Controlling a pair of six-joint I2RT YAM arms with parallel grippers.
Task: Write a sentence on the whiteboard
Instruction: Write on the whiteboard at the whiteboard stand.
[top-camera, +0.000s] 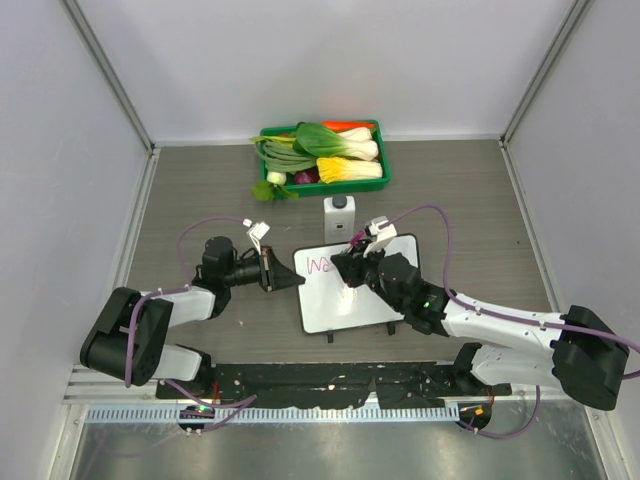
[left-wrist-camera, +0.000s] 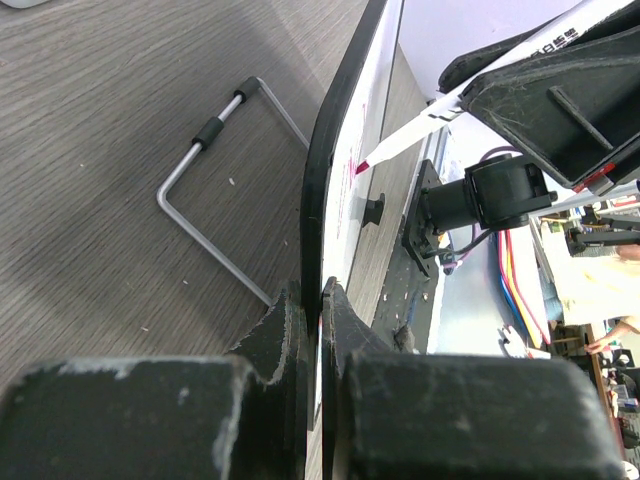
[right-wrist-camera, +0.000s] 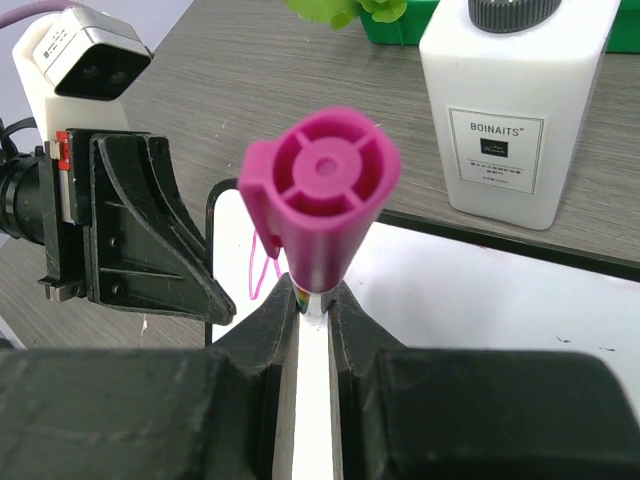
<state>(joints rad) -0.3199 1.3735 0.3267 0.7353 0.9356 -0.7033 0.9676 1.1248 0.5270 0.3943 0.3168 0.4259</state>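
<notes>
The whiteboard (top-camera: 366, 311) stands tilted on the table between the arms. A short run of pink strokes, the start of the sentence (top-camera: 319, 264), sits near its upper left corner. My left gripper (top-camera: 287, 278) is shut on the board's left rim (left-wrist-camera: 330, 170), one jaw on each face. My right gripper (top-camera: 352, 267) is over the board's upper left part. It is shut on a white marker with a magenta end cap (right-wrist-camera: 320, 190). The marker's tip (left-wrist-camera: 362, 167) touches the board by the pink strokes (right-wrist-camera: 258, 270).
A white bottle with a dark cap (top-camera: 339, 216) stands just behind the board's far edge, also in the right wrist view (right-wrist-camera: 497, 120). A green tray of vegetables (top-camera: 320, 155) sits at the back. A grey wire stand (left-wrist-camera: 215, 200) lies at the board's underside.
</notes>
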